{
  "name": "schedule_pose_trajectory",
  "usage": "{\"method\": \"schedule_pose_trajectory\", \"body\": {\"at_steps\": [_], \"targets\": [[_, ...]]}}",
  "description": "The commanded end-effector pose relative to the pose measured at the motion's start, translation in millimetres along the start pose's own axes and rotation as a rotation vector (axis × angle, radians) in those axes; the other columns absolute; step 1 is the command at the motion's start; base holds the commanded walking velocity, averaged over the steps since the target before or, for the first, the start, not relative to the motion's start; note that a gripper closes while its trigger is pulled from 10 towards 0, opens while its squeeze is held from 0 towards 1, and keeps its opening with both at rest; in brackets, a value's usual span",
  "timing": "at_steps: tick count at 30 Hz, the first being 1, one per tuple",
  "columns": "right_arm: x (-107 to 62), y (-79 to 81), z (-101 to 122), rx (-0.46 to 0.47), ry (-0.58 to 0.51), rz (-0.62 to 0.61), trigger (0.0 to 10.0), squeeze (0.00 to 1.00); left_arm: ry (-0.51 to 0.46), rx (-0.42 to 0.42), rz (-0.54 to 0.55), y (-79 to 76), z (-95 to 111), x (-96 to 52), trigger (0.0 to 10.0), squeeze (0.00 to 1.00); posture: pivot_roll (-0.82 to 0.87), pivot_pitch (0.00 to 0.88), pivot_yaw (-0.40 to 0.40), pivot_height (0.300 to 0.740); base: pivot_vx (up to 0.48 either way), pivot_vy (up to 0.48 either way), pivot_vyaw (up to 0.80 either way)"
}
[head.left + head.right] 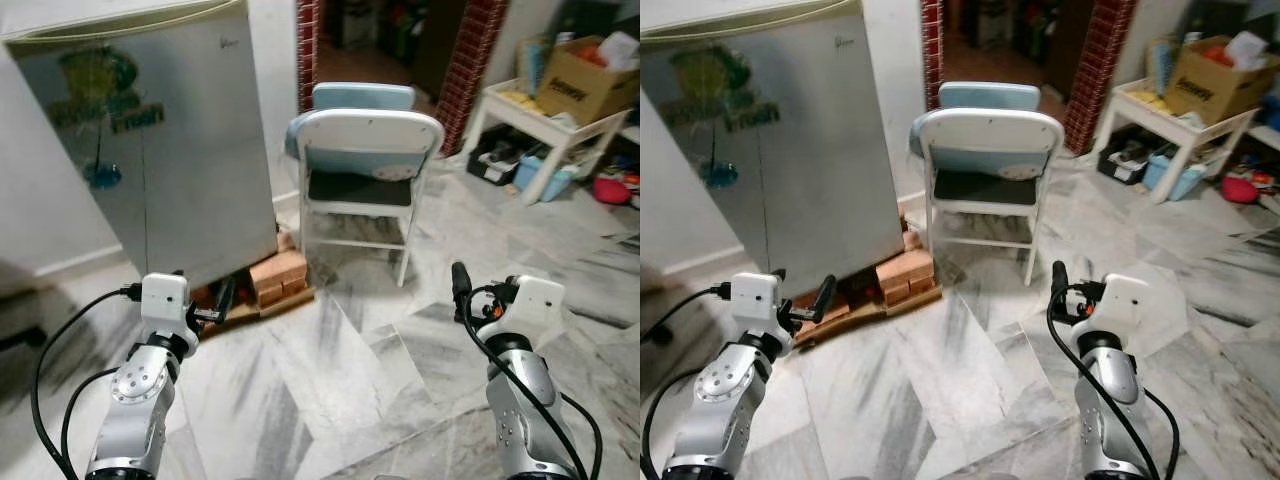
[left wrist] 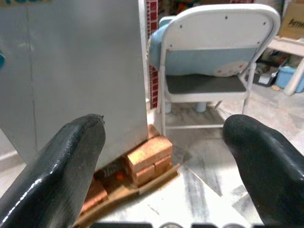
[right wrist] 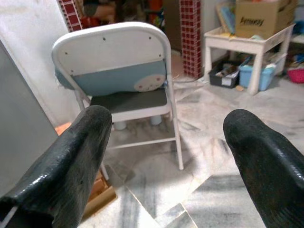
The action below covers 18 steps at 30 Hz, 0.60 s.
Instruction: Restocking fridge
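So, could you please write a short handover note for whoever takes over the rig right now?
Left gripper: jaws open, empty, raised before the grey fridge.
Right gripper: jaws open, empty, raised over the marble floor.
The fridge stands shut on red bricks; a white folding chair stands beside it, its back toward the robot.
Done: nothing visible yet.
Left: open the fridge and find the stock; no items to restock are in sight.

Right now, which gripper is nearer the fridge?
Left. The left gripper hovers just before the fridge, near its lower corner by the bricks. The right gripper is off to the right of the folding chair.
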State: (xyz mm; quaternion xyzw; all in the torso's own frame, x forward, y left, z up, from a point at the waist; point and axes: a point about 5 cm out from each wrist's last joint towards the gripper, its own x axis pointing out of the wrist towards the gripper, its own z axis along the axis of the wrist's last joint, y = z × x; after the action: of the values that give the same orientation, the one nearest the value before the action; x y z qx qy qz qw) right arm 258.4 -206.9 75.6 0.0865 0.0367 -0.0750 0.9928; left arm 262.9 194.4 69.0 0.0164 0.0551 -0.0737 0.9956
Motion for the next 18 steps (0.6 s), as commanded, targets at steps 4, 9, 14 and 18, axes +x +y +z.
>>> {"method": "schedule_pose_trajectory", "body": {"at_steps": [4, 9, 14, 18], "targets": [[1.6, 4.2, 2.7, 0.007, -0.015, 0.007, 10.0, 0.0, 0.019, 0.021, 0.022, 9.6, -3.4, -4.3, 10.0, 0.0, -0.04, 0.0, 0.006, 0.74, 0.0, 0.48, -0.8], [0.7, 2.7, 1.4, 0.003, -0.014, 0.003, 10.0, 0.0, 0.03, 0.032, 0.028, 12.9, -5.7, -6.9, 10.0, 0.0, -0.04, 0.0, 0.006, 0.74, 0.0, 0.48, -0.8], [0.6, 3.7, 0.1, 0.0, -0.009, 0.006, 10.0, 0.0, 0.026, 0.034, 0.041, 16.4, -4.1, -5.7, 10.0, 0.0, -0.03, 0.0, 0.008, 0.74, 0.0, 0.48, -0.8], [1.9, 3.8, 0.6, -0.009, -0.013, 0.01, 10.0, 0.0, 0.024, 0.035, 0.043, 16.1, -4.2, -5.2, 10.0, 0.0, -0.03, 0.0, -0.001, 0.74, 0.0, 0.48, -0.8]]}}
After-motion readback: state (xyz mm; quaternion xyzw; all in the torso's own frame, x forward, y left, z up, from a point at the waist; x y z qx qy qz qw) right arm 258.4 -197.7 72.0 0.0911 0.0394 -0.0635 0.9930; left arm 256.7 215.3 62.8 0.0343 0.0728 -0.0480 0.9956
